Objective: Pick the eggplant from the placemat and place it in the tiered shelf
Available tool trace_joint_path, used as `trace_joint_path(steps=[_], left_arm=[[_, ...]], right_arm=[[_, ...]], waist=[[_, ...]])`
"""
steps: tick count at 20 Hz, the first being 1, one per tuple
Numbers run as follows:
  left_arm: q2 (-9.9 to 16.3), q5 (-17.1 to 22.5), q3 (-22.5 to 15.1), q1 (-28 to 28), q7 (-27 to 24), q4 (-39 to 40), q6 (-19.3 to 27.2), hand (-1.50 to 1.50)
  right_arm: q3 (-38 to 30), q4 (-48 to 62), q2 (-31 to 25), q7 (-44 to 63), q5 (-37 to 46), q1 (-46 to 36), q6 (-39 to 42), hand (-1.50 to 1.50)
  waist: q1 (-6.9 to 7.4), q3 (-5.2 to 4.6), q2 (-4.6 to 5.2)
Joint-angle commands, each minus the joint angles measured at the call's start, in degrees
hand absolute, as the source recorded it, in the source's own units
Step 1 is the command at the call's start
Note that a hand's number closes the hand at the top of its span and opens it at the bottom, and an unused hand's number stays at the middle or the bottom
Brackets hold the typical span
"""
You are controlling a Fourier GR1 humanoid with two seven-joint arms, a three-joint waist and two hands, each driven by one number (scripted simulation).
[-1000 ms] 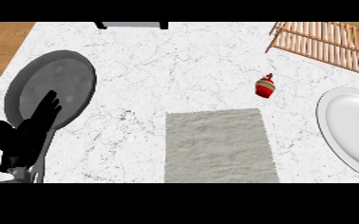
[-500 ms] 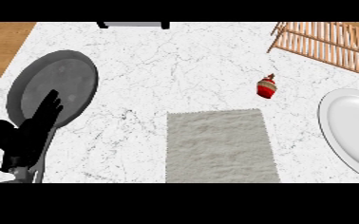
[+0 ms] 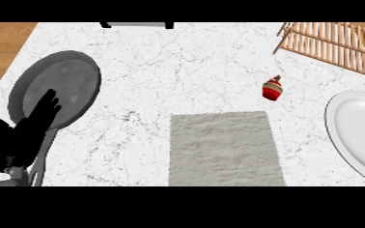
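a white marbled tabletop [image 3: 178, 72] fills the head view. at 6 o'clock from the centre lies a grey placemat [image 3: 224, 149], a plain rectangle with a rough weave whose near edge runs down to the lower border. the eggplant named in the task cannot be made out on the placemat or anywhere else in view. at 2 o'clock from the placemat, apart from it on bare tabletop, sits a small red object [image 3: 272, 89] with a darker top; what it is cannot be told. toward 1 o'clock, in the upper right corner, the wooden slats of the tiered shelf [image 3: 324, 41] show, cut off by the right edge. at 3 o'clock a white plate [image 3: 342, 125] is partly in view against the right edge. at 9 o'clock lies a dark grey round pan [image 3: 68, 79]. the left hand [image 3: 32, 133] comes in at 8 o'clock, black, fingers straight and relaxed, pointing up over the near rim of the grey pan and grasping nothing. the right hand does not show. a dark object [image 3: 137, 24] lies at 12 o'clock along the far edge.
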Motion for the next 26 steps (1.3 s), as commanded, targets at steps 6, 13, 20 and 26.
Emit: trace_joint_path(steps=[6, 13, 20, 26], left_arm=[[-0.9, -1.01, -0.23, -0.8, -0.77, 1.66, -0.52, 0.0], [-0.77, -0.48, 1.07, -1.09, -0.13, 0.25, -0.33, 0.0], [-0.73, -1.44, 0.59, 0.53, 0.2, -1.49, -0.91, 0.0], [-1.49, -1.57, 0.64, -1.22, 0.19, 1.16, -0.92, 0.0]], right_arm=[[0.08, 22.34, 2.86, -10.1, 5.07, -7.49, -10.2, 1.5], [-3.06, 32.1, 1.73, -9.23, 6.75, -8.35, -16.59, -1.5], [-0.58, 40.21, 1.11, -16.64, 10.37, -13.27, -16.8, -1.5], [-5.96, 43.12, 0.63, -20.99, 5.39, -13.86, -17.1, -1.5]], waist=[[0.72, 0.03, 0.29], [0.59, 0.06, 0.3], [1.09, 0.07, 0.36], [0.44, 0.08, 0.24]])
